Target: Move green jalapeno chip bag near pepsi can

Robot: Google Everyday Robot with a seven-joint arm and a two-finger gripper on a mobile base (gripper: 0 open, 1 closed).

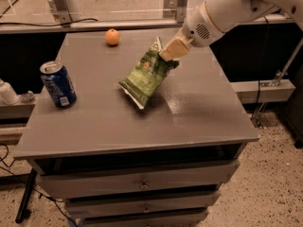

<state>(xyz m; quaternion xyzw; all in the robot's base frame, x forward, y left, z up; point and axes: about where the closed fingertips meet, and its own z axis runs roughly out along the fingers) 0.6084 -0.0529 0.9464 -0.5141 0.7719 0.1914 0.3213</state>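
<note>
The green jalapeno chip bag (147, 75) hangs tilted over the middle of the grey table (189, 112), its lower end just above or touching the top. My gripper (169, 52) is shut on the bag's upper right end, coming in from the upper right on the white arm (227, 8). The pepsi can (57, 84), dark blue with a silver top, stands upright near the table's left edge, well to the left of the bag.
A small orange fruit (112, 37) lies near the table's back edge, left of the gripper. Drawers (142, 186) sit under the table top. A white bottle (6, 92) stands off the table's left side. Metal posts and a rail run along the back.
</note>
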